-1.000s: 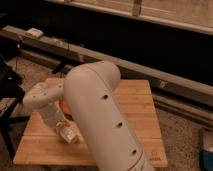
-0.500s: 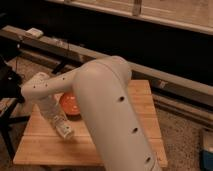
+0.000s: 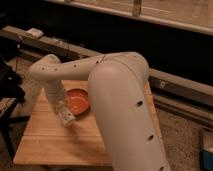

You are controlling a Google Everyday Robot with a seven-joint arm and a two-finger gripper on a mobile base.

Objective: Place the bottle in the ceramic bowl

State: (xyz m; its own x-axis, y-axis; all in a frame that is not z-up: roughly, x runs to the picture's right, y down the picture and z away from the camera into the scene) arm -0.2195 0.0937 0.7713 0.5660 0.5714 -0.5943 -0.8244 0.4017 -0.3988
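Note:
The ceramic bowl [image 3: 78, 101], glossy orange inside with a darker rim, sits on the wooden table [image 3: 50, 145] near its middle, partly hidden by my big white arm. My gripper [image 3: 63, 113] hangs at the bowl's left edge, pointing down. It is shut on the bottle [image 3: 66, 118], a small pale translucent thing tilted just left of and below the bowl's rim. The gripper is well clear of the table.
My white upper arm [image 3: 125, 110] fills the right half of the view and hides the table's right side. A dark stand [image 3: 10, 90] is at the left of the table. A low ledge with cables [image 3: 50, 45] runs behind it.
My arm has swung back and its forearm has straightened. The gripper with the bottle has moved a little up and towards the bowl's left edge.

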